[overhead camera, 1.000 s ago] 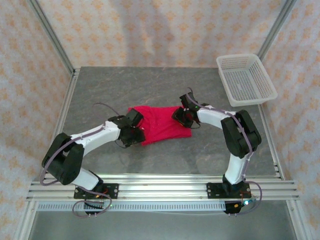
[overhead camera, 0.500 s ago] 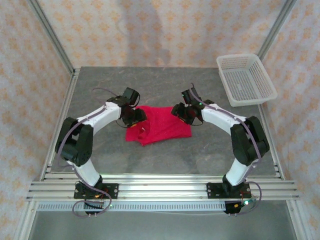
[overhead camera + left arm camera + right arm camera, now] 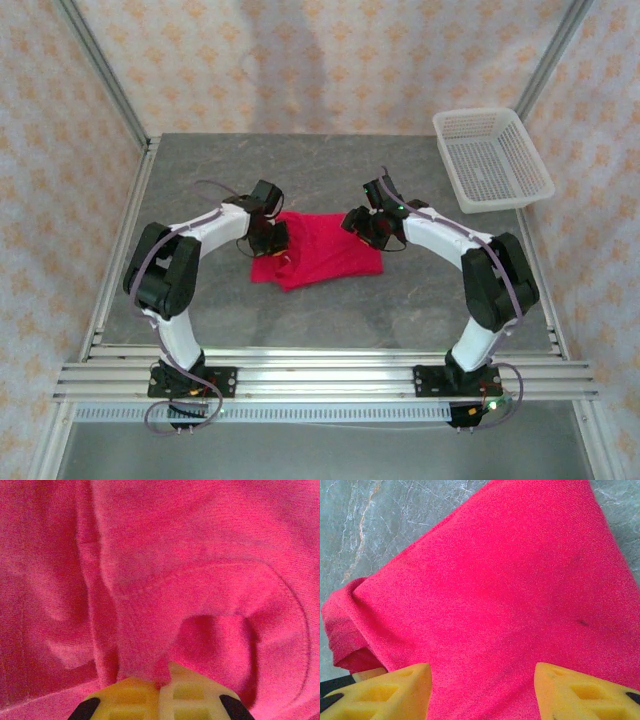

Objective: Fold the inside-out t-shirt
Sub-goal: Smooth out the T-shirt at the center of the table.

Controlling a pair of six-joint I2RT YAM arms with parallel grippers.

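Midway through the fold, one side gripped.
From above, the inside-out t-shirt (image 3: 325,255) lies part-folded mid-tabletop (image 3: 330,310), with the left claw (image 3: 272,238) and right claw (image 3: 362,228) at opposite edges. Left wrist: left claw (image 3: 162,692) pinched shut on a ridge of cloth. Right wrist: right claw (image 3: 482,690) spread wide over fabric, holding nothing. Pulling one-sided would likely drag and bunch the fold.
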